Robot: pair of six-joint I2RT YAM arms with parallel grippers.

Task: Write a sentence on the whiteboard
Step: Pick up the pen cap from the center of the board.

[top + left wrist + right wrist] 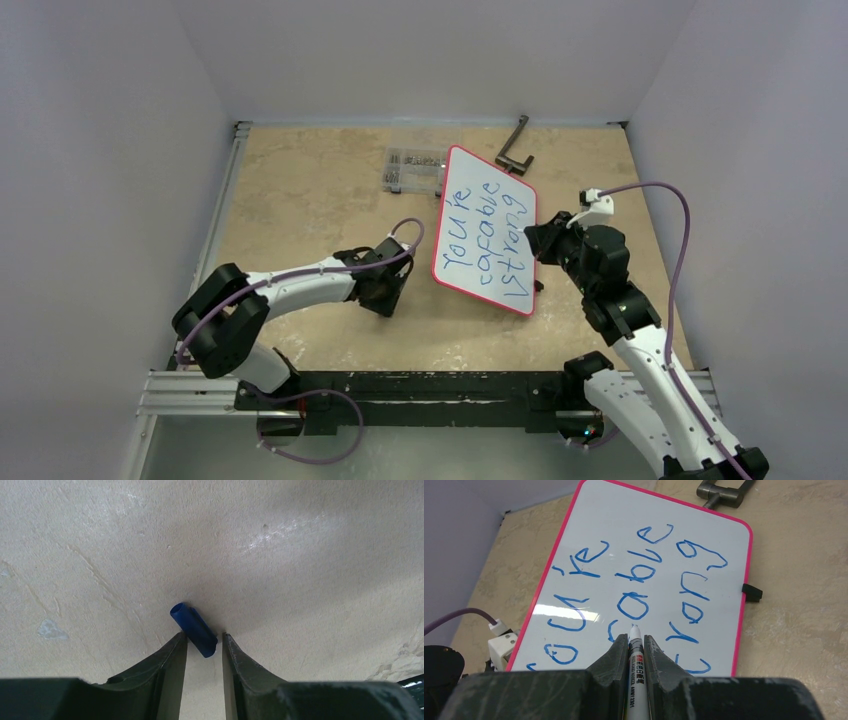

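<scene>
Blue sentence [642, 573], probably its start, hidden behind right fingers [616, 657], marker [635, 650].

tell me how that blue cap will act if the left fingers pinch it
The blue cap is a short round tube lying on its side on the table, so it may roll if nudged. It lies skewed between the left fingers, so a pinch could twist it. Probably light and stiff.

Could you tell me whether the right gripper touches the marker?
Touching: the right wrist view shows the right gripper shut on the marker, no gap.
</scene>
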